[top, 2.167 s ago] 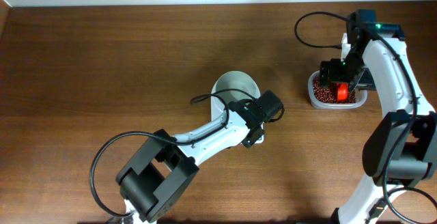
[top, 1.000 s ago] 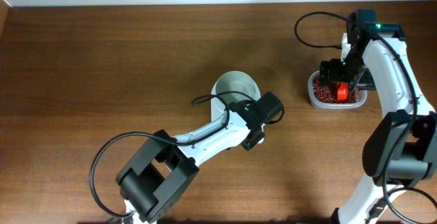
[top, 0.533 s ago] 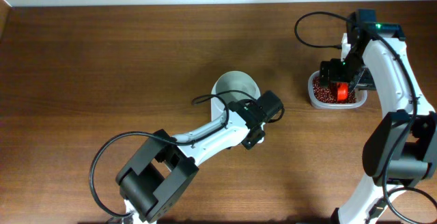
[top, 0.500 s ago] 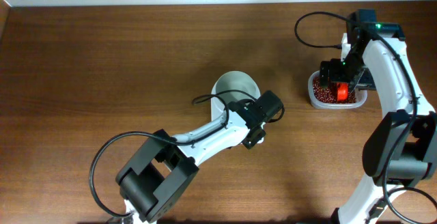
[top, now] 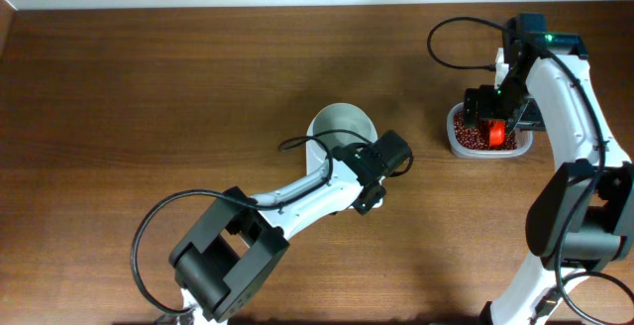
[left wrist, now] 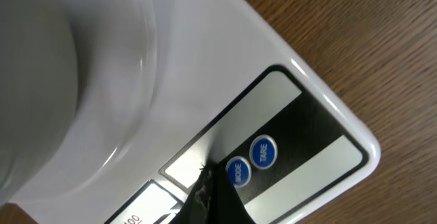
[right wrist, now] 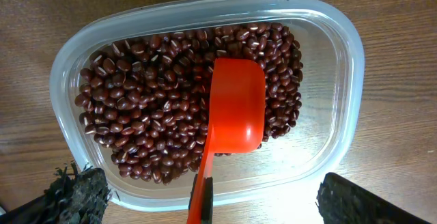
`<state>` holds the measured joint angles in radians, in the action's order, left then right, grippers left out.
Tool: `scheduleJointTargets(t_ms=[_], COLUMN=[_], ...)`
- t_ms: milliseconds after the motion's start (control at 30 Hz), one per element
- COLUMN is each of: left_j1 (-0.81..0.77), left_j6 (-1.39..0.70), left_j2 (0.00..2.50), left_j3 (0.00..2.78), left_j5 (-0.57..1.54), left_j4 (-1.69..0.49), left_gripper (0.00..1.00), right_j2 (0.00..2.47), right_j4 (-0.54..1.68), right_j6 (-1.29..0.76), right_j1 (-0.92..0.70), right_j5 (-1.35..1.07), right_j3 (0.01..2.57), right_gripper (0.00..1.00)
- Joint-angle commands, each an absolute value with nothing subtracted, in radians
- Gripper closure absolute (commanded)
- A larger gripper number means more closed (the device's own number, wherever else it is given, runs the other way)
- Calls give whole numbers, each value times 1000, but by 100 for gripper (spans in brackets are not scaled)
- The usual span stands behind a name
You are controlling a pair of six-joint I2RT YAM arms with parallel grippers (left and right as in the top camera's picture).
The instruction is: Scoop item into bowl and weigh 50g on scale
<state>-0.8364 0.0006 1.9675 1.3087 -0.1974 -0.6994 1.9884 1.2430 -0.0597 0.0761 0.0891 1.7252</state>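
The white bowl (top: 337, 127) stands on the white scale (left wrist: 225, 67); in the left wrist view the bowl (left wrist: 54, 80) fills the upper left. The scale shows two blue buttons, MODE (left wrist: 237, 172) and TARE (left wrist: 263, 152). My left gripper (left wrist: 208, 191) is shut, its dark tip right beside the MODE button; overhead the left gripper (top: 369, 198) hides the scale. The red-brown beans (right wrist: 136, 115) lie in a clear container (right wrist: 341, 67). A red scoop (right wrist: 235, 108) rests in them. My right gripper (right wrist: 222, 195) is open, its fingers wide on either side of the scoop handle.
The container (top: 456, 147) sits at the far right of the brown wooden table, with the right gripper (top: 490, 125) above it. Part of the scale's display (left wrist: 136, 210) shows at the bottom edge. Black cables loop off both arms.
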Motion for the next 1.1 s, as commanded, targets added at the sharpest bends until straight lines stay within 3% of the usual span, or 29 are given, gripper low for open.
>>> scheduleJointTargets(t_ms=[0,567,867,1067], left_j1=[-823,-815,-801,-540], left_j6=[25,15,-14,-290], left_j2=[2030,2027,1604,1496], left_j3=[1282,1309,1413,1413], left_j5=[-179,-180,-57,-79], left_j4=[-724,-751,-911,-837], left_gripper=[100,100,100,100], right_j2=[1983,1983,1983,1983], right_j4=[1240,1240,1240,1240], right_j6=[-64,-64,-64,-64], right_j1=[80,80,80,80], right_j5=[91,91,91,91], right_j3=[1737,1737,1737,1737], right_gripper=[1,1,1,1])
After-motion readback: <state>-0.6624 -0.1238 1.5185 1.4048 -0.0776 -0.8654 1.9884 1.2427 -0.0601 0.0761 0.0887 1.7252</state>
